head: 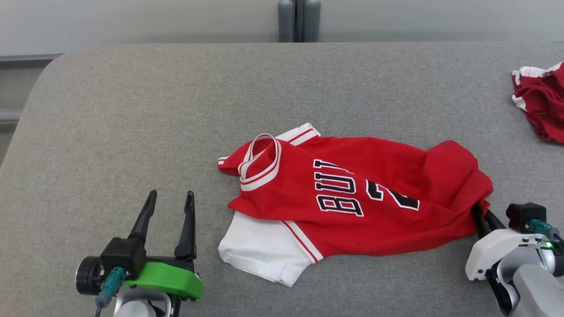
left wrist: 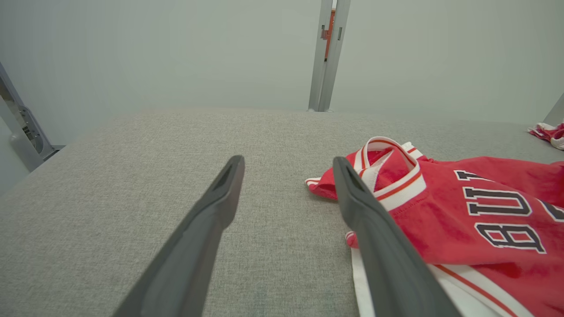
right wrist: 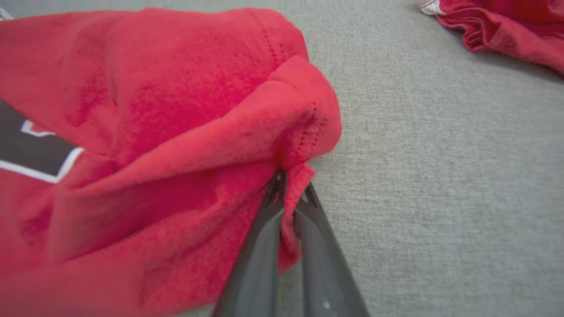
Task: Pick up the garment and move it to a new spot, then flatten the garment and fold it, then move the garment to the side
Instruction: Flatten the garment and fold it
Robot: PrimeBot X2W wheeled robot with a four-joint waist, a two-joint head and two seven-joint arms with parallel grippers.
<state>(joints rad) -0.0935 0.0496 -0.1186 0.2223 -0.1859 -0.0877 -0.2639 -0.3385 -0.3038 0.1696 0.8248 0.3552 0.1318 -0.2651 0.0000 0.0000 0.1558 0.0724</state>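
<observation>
The right claw (right wrist: 291, 189) clamps the red jersey (head: 352, 193) at its hem, worktop (head: 132, 110) front edge; left claw (head: 171, 198) hangs released.

Open grey surface (head: 132, 110) lies left of and beyond the jersey (head: 352, 189); another red garment (head: 539, 103) occupies the far-right edge.

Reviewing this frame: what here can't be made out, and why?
- Lettering on the red jersey: head view, a fold hides the end of the word and part of the number.
- Second red garment: cut off by the head view's right edge; its type is unclear.
- Right claw: right wrist view, shut on the jersey hem; bunched cloth hides how many layers it pinches.
</observation>
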